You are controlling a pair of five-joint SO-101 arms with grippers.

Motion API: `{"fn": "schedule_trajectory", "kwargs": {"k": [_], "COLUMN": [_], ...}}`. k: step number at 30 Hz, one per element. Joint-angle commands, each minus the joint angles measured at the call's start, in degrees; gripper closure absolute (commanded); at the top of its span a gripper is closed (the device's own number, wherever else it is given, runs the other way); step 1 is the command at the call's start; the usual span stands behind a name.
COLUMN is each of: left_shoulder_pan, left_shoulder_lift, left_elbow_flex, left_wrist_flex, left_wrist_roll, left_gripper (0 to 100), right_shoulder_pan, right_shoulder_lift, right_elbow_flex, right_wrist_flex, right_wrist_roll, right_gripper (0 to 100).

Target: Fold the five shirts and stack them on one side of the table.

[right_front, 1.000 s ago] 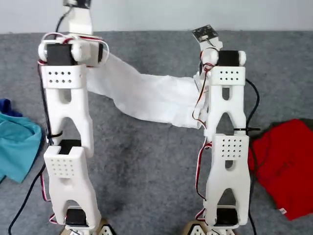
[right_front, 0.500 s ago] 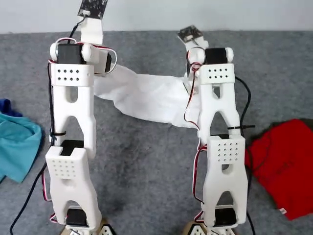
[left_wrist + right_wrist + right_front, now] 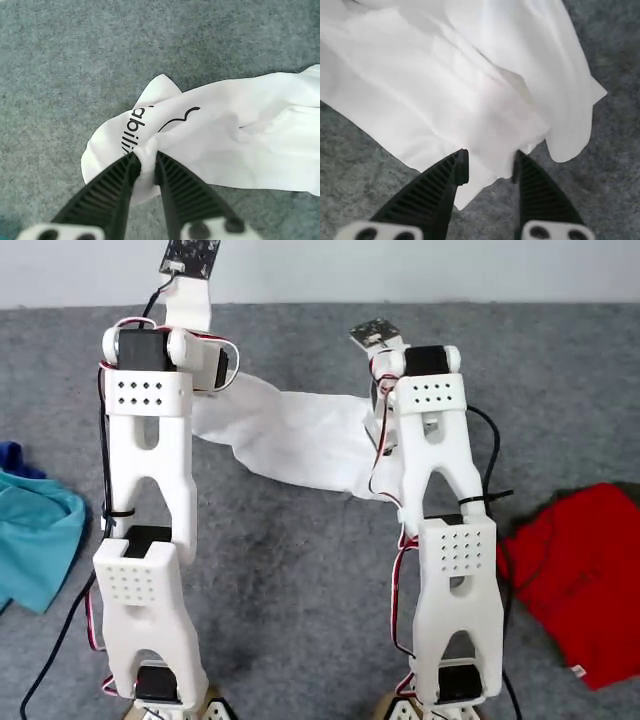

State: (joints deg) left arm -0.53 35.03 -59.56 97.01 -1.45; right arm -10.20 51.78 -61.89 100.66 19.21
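Observation:
A white shirt (image 3: 300, 440) hangs from my left gripper over the grey carpeted table (image 3: 290, 590). In the left wrist view my left gripper (image 3: 145, 165) is shut on a bunched corner of the white shirt (image 3: 225, 140), near black print on the cloth. In the right wrist view my right gripper (image 3: 490, 167) is part open over the other end of the white shirt (image 3: 470, 75), with carpet showing in the gap between its fingers. In the high view both arms' wrists cover the ends of the shirt.
A teal shirt (image 3: 35, 530) lies crumpled at the table's left edge, with a bit of blue shirt (image 3: 12, 458) behind it. At the right edge lies a red shirt (image 3: 575, 570). Bare carpet lies between the arm bases.
The left arm moved right first, then held still. The right arm has kept moving left over the white shirt.

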Motion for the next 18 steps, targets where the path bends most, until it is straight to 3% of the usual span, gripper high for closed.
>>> {"fn": "schedule_trajectory", "kwargs": {"k": [1, 7, 12, 18], "left_shoulder_pan": [0.4, 0.4, 0.4, 0.4], "left_shoulder_lift": [-3.5, -3.5, -3.5, -3.5], "left_elbow_flex": [-0.2, -0.2, 1.3, 6.2], "left_wrist_flex": [0.4, 0.5, 0.4, 0.4], "left_wrist_roll": [0.2, 0.2, 0.2, 0.2], "left_gripper": [99, 99, 99, 99], "right_shoulder_pan": [-1.0, 0.0, 0.6, 1.9], "right_shoulder_lift": [-1.5, 1.6, -0.9, -3.8], "right_elbow_flex": [-0.2, -0.3, -1.9, -1.8], "right_wrist_flex": [2.1, 1.0, 2.4, 2.2], "right_wrist_roll": [-0.3, -0.2, -0.4, -0.5], "right_gripper": [91.5, 92.6, 81.1, 80.6]}}
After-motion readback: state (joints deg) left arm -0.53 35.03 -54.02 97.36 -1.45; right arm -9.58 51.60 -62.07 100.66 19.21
